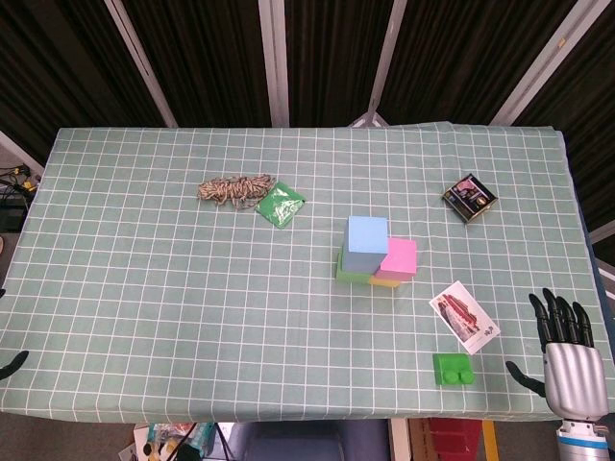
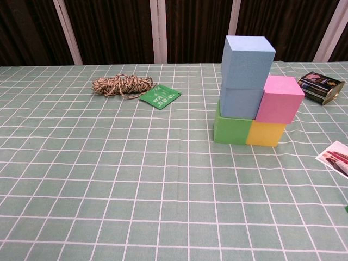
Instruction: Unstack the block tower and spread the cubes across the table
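Note:
The block tower stands at the table's middle: a light blue cube (image 2: 247,51) tops a second blue cube (image 2: 241,100), which sits on a green cube (image 2: 231,129). Beside them a pink cube (image 2: 280,99) rests on a yellow cube (image 2: 266,133). From above, the blue top (image 1: 366,235) and the pink top (image 1: 399,257) show. My right hand (image 1: 572,360) hovers at the near right edge, fingers spread, holding nothing, well apart from the tower. Only dark fingertips of my left hand (image 1: 12,363) peek in at the left edge.
A coil of rope (image 1: 235,189) and a green packet (image 1: 280,204) lie behind and left of the tower. A black tin (image 1: 469,198) sits far right. A photo card (image 1: 464,316) and a green studded brick (image 1: 455,369) lie near my right hand.

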